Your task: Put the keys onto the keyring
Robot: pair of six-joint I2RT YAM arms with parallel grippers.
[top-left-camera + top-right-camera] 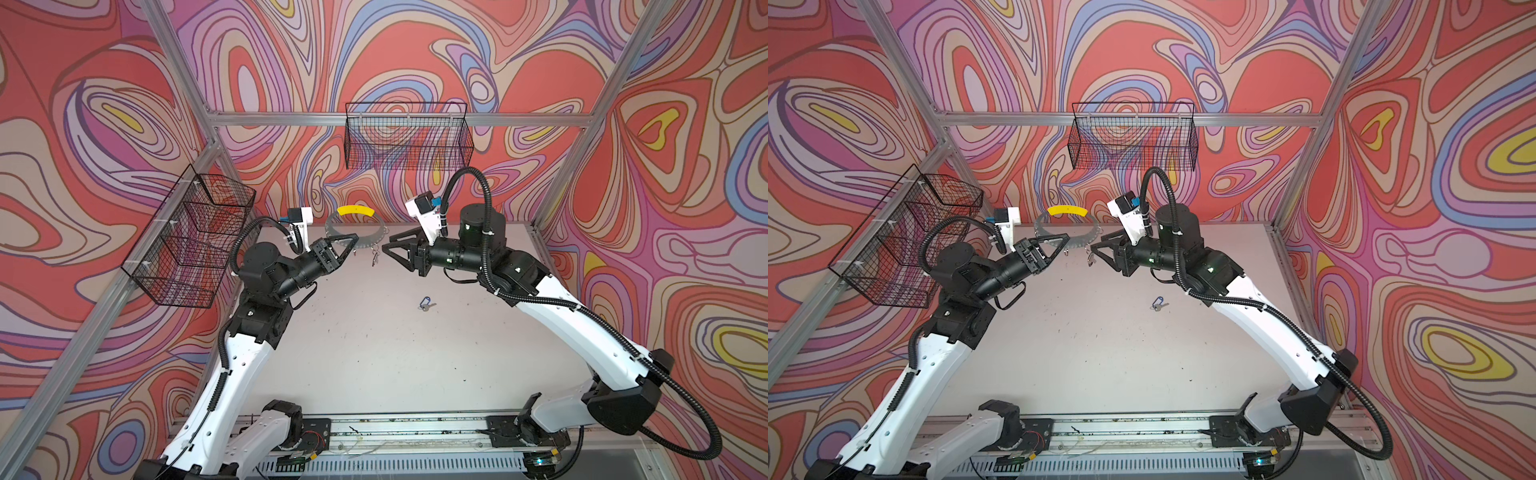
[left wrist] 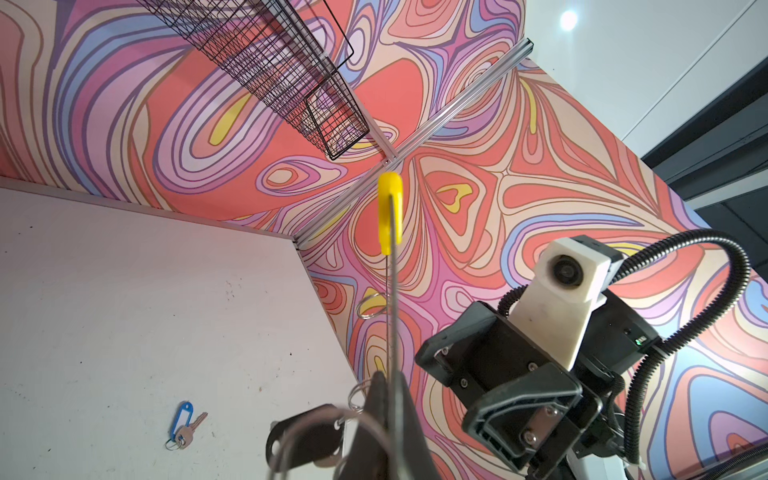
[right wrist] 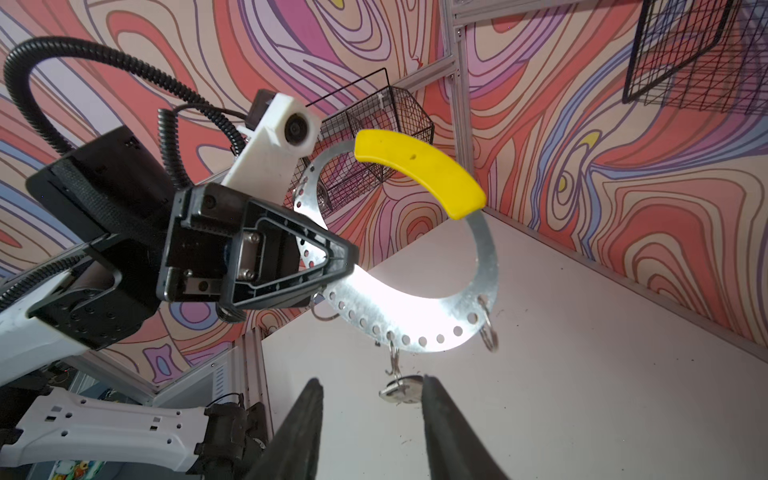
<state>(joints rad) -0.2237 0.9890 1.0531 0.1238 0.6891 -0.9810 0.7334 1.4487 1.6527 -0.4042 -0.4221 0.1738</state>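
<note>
The keyring (image 1: 376, 242) is a grey perforated hoop with a yellow segment (image 1: 355, 210), held upright above the back of the table. My left gripper (image 1: 353, 240) is shut on its lower left rim; the left wrist view shows the hoop edge-on (image 2: 390, 291) between the fingers. A key with a black tag (image 2: 307, 436) hangs from the hoop's bottom on a small wire ring (image 3: 401, 392). My right gripper (image 3: 370, 380) is open just right of it, one finger close beside the key. The blue-tagged key (image 1: 424, 304) lies flat mid-table, right of centre.
A black wire basket (image 1: 409, 137) hangs on the back wall above the hoop. A compartmented one (image 1: 191, 237) hangs on the left wall beside my left arm. Other small wire rings (image 3: 489, 334) dangle from the hoop. A metal rail (image 1: 407, 419) runs along the table's front.
</note>
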